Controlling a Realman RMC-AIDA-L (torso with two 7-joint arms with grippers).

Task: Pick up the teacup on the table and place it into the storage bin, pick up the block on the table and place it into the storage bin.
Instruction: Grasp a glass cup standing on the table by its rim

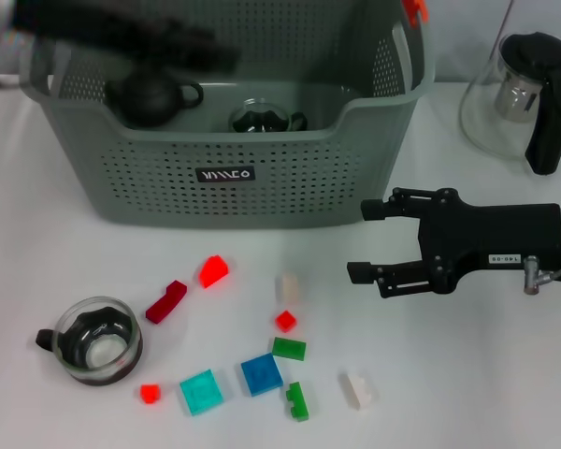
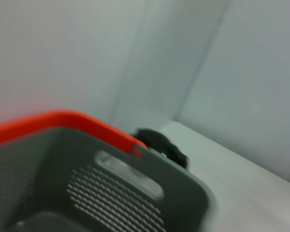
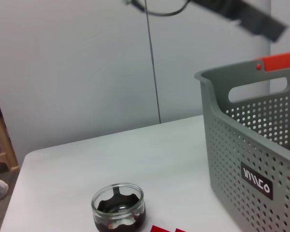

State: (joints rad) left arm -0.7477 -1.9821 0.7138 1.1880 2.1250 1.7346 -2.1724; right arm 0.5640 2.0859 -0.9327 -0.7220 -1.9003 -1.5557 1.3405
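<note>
The storage bin point(image 1: 224, 173) stands at the back centre of the table, and its wall also shows in the right wrist view point(image 3: 251, 145) and the left wrist view point(image 2: 135, 193). A glass teacup point(image 1: 95, 341) with a dark inside sits at the front left of the table, also in the right wrist view point(image 3: 118, 207). Several small blocks lie in front of the bin, among them a red block point(image 1: 166, 301) and a blue block point(image 1: 261, 374). My right gripper point(image 1: 366, 240) hovers open and empty to the right of the blocks. My left gripper point(image 1: 182, 45) is a dark blur above the bin's back left.
Inside the bin lie a black teapot point(image 1: 150, 96) and another glass cup point(image 1: 262, 119). A glass pot with a black lid and handle point(image 1: 528, 94) stands at the back right. Orange handle clips point(image 2: 63, 121) top the bin's ends.
</note>
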